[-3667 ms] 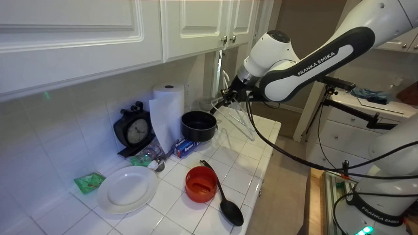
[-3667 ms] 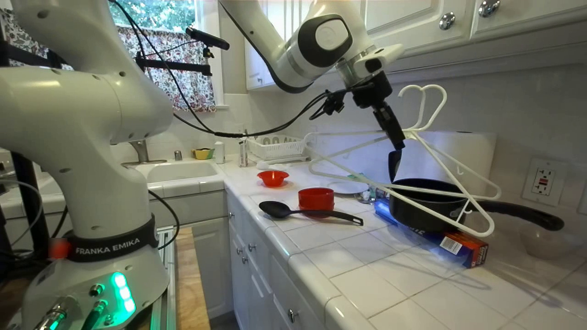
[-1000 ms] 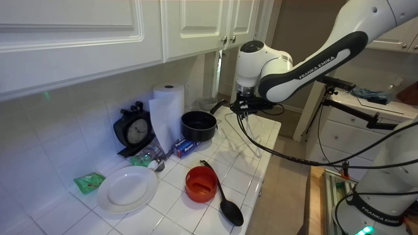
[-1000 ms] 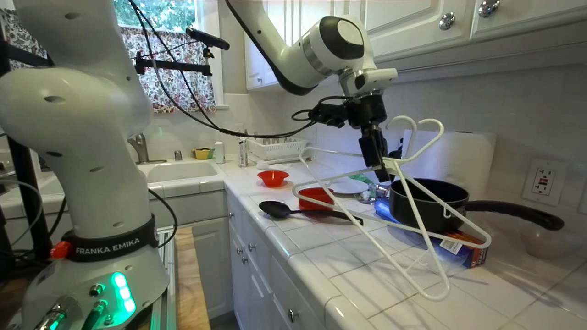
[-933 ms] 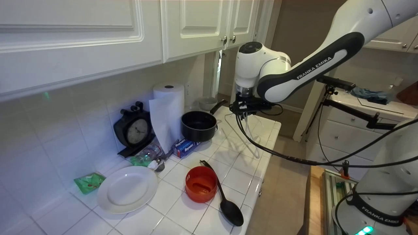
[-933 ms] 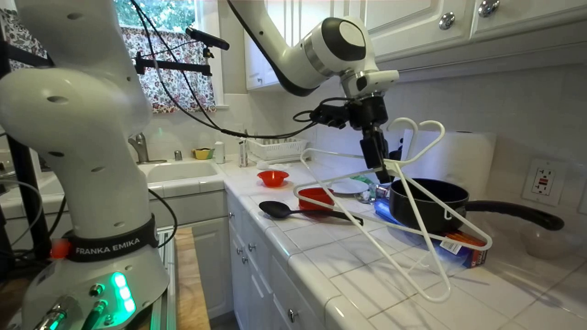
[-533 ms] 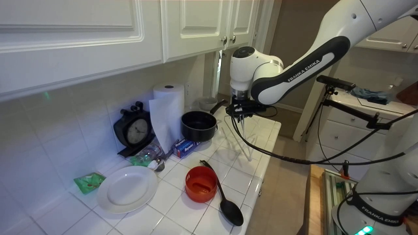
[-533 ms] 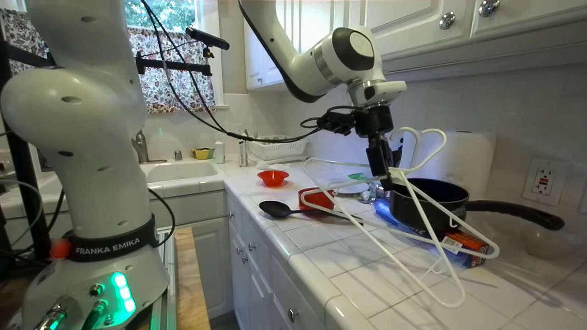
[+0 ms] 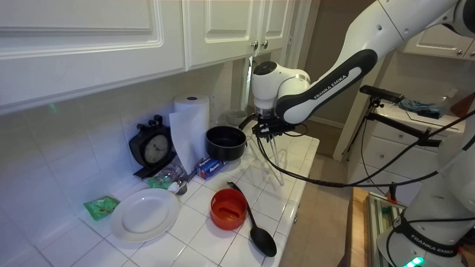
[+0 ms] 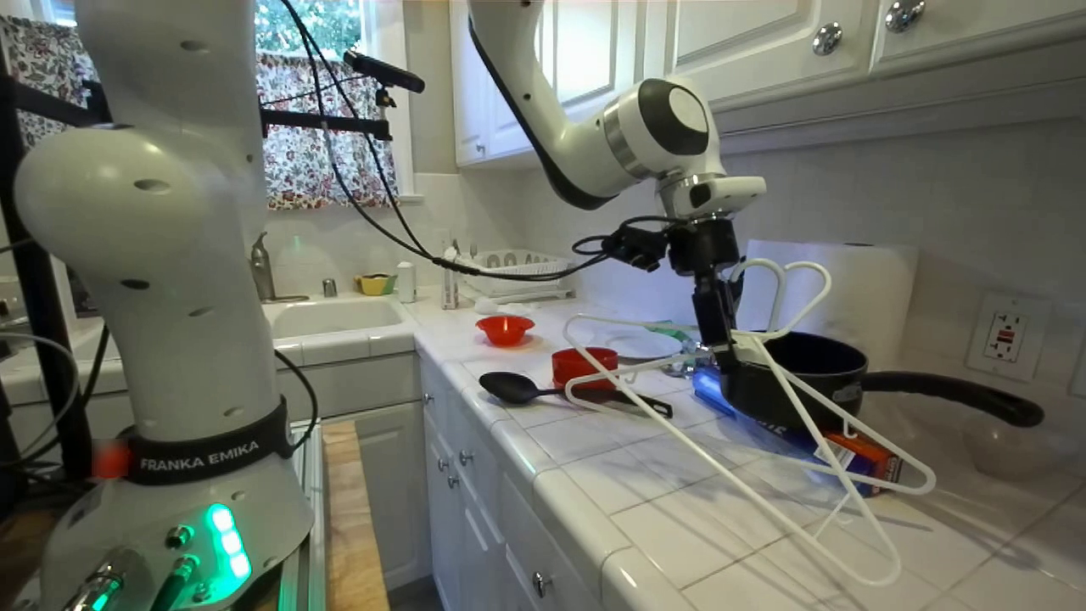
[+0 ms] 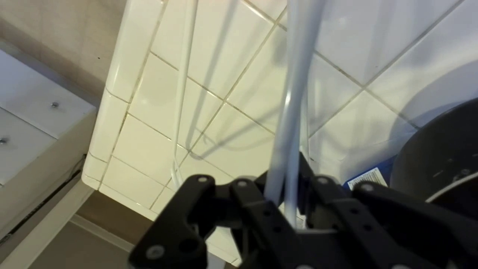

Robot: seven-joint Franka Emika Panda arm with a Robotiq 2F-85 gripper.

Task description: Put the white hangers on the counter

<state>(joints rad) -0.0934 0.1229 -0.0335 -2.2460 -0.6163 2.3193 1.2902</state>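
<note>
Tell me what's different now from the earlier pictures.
The gripper and the white hangers in its grip have moved down toward the counter, and the gripper has swung from slanted to nearly upright. Nothing was newly grasped or let go; whether the hangers touch the counter is unclear. Unmoved: the black pot, red container, black spoon and white plate.
</note>
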